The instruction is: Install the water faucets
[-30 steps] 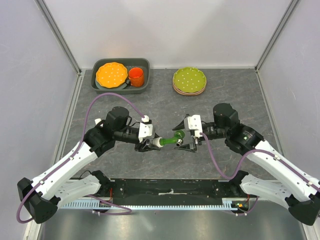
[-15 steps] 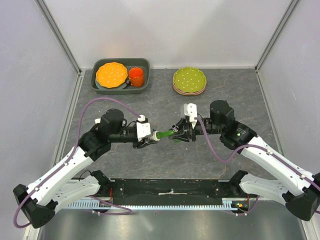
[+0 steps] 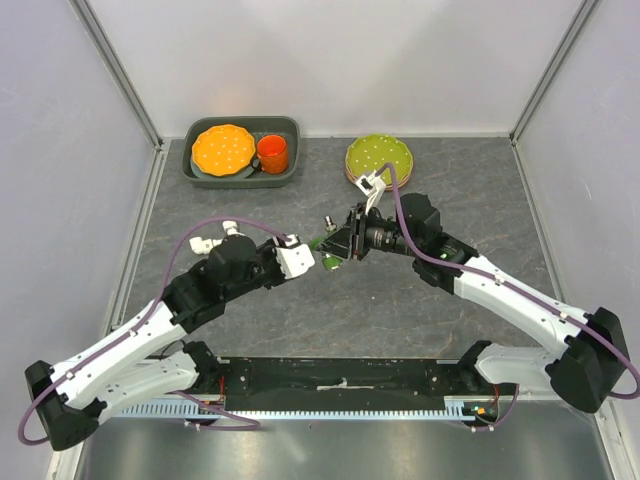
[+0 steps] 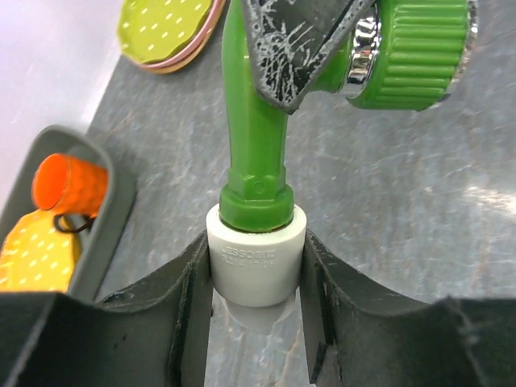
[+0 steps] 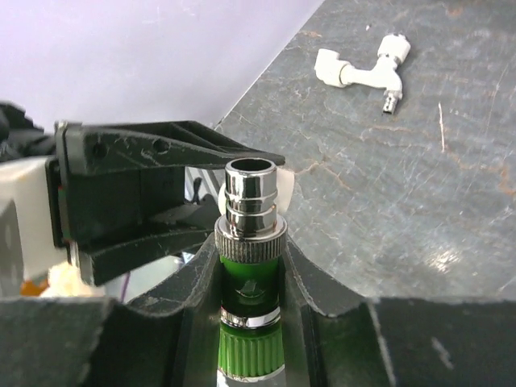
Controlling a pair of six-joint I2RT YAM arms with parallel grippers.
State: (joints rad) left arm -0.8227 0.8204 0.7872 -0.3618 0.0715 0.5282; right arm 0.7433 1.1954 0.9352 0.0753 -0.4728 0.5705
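The green faucet [image 3: 318,241] hangs above the table between both grippers. My left gripper [image 4: 256,266] is shut on its white cylindrical end piece [image 4: 256,254], with the green body [image 4: 254,121] rising from it. My right gripper [image 5: 251,258] is shut on the faucet's green cross part, and the chrome nozzle [image 5: 251,193] sticks out past its fingers. In the top view the left gripper [image 3: 303,256] and the right gripper [image 3: 337,243] meet at the faucet. The all-white faucet [image 3: 208,241] lies on the table by the left arm; it also shows in the right wrist view [image 5: 363,68].
A grey tray [image 3: 290,175] at the back left holds an orange plate [image 3: 223,148] and an orange cup [image 3: 272,152]. A stack of green dotted plates [image 3: 379,160] stands at the back centre, just behind the right wrist. Walls enclose three sides.
Both grippers have carried the green faucet away from the arm bases, toward the back. The right wrist has swung round toward the green plates. The left arm has shifted, and the white faucet shows beside it.
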